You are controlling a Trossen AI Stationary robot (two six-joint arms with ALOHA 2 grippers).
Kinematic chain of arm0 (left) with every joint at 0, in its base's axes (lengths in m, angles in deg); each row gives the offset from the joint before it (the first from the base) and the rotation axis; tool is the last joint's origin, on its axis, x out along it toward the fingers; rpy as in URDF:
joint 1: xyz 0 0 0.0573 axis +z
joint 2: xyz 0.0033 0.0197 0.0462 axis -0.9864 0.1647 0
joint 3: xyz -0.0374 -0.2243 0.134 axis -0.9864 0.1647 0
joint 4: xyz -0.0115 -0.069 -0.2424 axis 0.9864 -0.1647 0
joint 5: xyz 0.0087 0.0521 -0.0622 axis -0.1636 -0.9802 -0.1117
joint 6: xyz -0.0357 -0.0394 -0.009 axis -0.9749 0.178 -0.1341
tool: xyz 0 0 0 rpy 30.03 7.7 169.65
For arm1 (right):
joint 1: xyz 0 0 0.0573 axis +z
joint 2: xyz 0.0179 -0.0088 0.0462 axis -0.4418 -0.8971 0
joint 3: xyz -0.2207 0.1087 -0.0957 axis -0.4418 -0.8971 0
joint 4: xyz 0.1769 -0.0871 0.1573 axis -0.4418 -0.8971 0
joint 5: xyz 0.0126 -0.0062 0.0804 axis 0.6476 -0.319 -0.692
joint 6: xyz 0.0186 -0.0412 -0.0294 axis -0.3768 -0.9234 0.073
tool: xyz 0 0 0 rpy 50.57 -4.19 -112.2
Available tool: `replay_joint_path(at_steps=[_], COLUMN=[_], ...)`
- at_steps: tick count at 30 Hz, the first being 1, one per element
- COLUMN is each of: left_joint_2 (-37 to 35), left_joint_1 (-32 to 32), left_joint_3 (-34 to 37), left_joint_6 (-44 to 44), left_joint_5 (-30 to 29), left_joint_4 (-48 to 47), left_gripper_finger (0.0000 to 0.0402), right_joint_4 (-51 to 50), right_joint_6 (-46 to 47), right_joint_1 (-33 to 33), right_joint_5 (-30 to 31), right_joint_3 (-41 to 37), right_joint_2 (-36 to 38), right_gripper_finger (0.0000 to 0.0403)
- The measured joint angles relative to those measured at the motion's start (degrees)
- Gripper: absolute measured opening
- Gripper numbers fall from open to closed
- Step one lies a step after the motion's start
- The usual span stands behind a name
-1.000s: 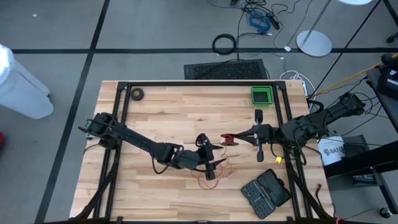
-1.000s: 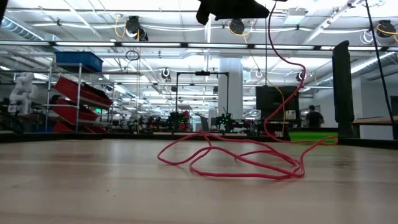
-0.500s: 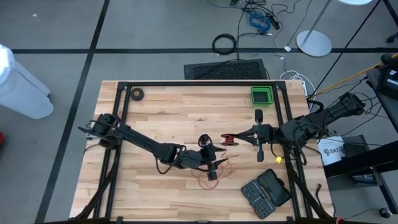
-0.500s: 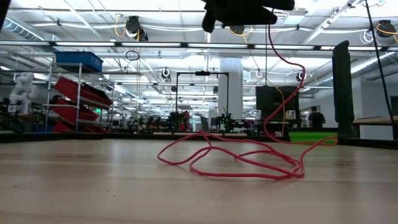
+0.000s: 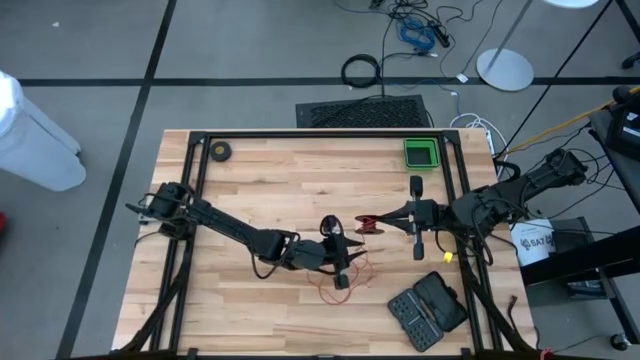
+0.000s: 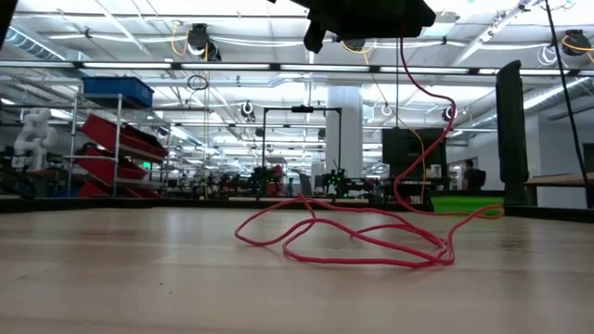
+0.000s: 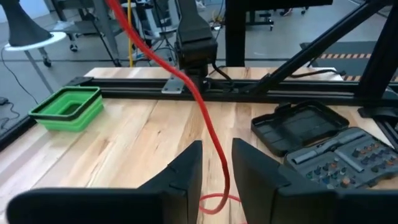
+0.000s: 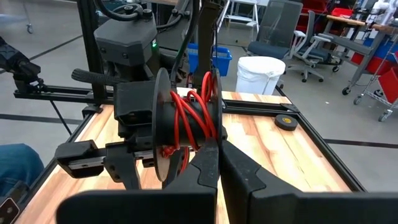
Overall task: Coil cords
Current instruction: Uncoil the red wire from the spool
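The right hand [image 8: 214, 162] is pinched shut on the small round black reel [image 8: 186, 124], already partly wound with thin red cord [image 7: 208, 134]. The left hand [image 7: 216, 168] has its fingers apart either side of that cord, not yet pinching it; loose loops lie below it on the wooden counter [image 5: 270, 180]. If the fingers miss the strand, it may slip and the loops could tangle.
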State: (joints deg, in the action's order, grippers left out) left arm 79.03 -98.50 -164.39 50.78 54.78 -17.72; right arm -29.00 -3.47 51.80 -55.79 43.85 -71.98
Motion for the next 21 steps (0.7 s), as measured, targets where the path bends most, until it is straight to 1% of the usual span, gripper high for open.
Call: replay_joint_path(at_steps=[4,14,17,21], left_joint_2=[0.0,0.0,0.0,0.0], left_joint_1=[-0.1,-0.2,-0.2,-0.2], left_joint_3=[0.0,0.0,0.0,0.0], left_joint_6=[1.6,1.7,1.7,2.1], left_joint_5=[-1.0,-1.9,-1.9,-1.9], left_joint_4=[0.0,-1.5,-1.5,-1.7], left_gripper_finger=[0.0093,0.009,0.0075,0.0036], right_joint_4=[0.0,-0.7,-0.7,-0.7], right_joint_6=[0.0,-0.1,-0.1,-0.2], right_joint_1=[0.0,0.0,0.0,0.0], right_joint_5=[0.0,0.0,0.0,0.0], right_joint_3=[0.0,0.0,0.0,0.0], right_joint_2=[0.0,0.0,0.0,0.0], right_gripper_finger=[0.0,0.0,0.0,0.0])
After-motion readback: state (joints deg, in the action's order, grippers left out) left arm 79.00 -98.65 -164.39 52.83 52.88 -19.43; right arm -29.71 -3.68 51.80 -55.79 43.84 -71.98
